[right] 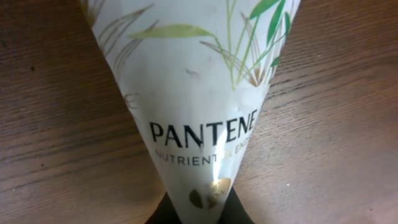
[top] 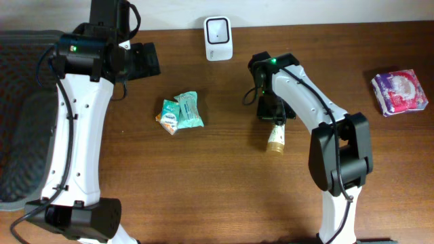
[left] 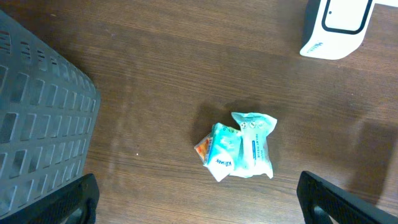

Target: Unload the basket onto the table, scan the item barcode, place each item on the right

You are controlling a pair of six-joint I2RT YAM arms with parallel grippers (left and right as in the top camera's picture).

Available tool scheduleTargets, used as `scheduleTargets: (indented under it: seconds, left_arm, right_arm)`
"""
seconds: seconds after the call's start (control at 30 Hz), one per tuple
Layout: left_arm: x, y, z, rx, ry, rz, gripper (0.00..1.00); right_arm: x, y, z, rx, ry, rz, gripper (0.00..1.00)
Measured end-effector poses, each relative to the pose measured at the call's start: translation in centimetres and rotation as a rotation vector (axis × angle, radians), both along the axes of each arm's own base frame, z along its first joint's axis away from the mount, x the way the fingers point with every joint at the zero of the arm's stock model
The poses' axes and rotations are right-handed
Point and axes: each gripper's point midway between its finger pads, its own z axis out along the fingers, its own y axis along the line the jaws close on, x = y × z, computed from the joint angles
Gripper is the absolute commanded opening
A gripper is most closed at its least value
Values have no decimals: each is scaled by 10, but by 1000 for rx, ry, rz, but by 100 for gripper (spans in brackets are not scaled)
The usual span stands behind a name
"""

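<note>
The item in hand is a white Pantene tube [top: 277,137] with green leaf print and a tan cap, held over the wooden table right of centre. My right gripper [top: 270,110] is shut on its flat end. In the right wrist view the tube [right: 199,93] fills the frame and tapers down into the dark fingers [right: 239,213] of the gripper [right: 202,214]. No barcode shows. The white scanner [top: 218,38] stands at the back centre, also in the left wrist view [left: 336,25]. My left gripper [top: 144,59] hovers open at the back left, its jaws wide [left: 199,202] over bare wood.
Teal and white packets [top: 181,113] lie left of centre, below the left gripper's view [left: 239,151]. A pink packet [top: 399,92] sits at the far right. A grey perforated bin [top: 20,129] lies along the left edge [left: 37,118].
</note>
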Motion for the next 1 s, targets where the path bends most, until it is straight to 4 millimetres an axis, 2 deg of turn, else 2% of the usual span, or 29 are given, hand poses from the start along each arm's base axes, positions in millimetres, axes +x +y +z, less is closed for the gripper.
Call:
scheduleTargets:
  seconds: [0.17, 0.2, 0.23, 0.27, 0.33, 0.37, 0.43, 0.5, 0.57, 0.73, 0.83, 0.87, 1.0]
  left_arm:
    - [0, 0, 0, 0, 0, 0, 99]
    - [0, 0, 0, 0, 0, 0, 99]
    - [0, 0, 0, 0, 0, 0, 99]
    - [0, 0, 0, 0, 0, 0, 99]
    - [0, 0, 0, 0, 0, 0, 99]
    - [0, 0, 0, 0, 0, 0, 99]
    - [0, 0, 0, 0, 0, 0, 99]
    - [0, 0, 0, 0, 0, 0, 99]
    - [0, 0, 0, 0, 0, 0, 99]
    - [0, 0, 0, 0, 0, 0, 99]
    - [0, 0, 0, 0, 0, 0, 99]
    - [0, 0, 0, 0, 0, 0, 99]
    - [0, 0, 0, 0, 0, 0, 99]
  right_arm:
    - [-3, 3, -2, -30, 2, 38, 20]
    - [-3, 1, -1, -45, 2, 45, 30]
    - [-4, 1, -1, -47, 6, 42, 35]
    - [-6, 0, -1, -50, 14, 48, 36]
    - [-10, -1, 0, -55, 29, 47, 47]
    - [-12, -3, 0, -59, 41, 47, 47]
    - [-17, -7, 7, -67, 68, 38, 61]
    - [-12, -11, 20, -62, 59, 29, 83]
    - [-5, -16, 28, -35, 53, 44, 99]
    - [-3, -33, 25, 113, 101, 24, 99]
    - [1, -43, 25, 315, 116, 40, 87]
    - [2, -42, 25, 356, 117, 55, 77]
    - [17, -26, 24, 449, 54, 126, 77]
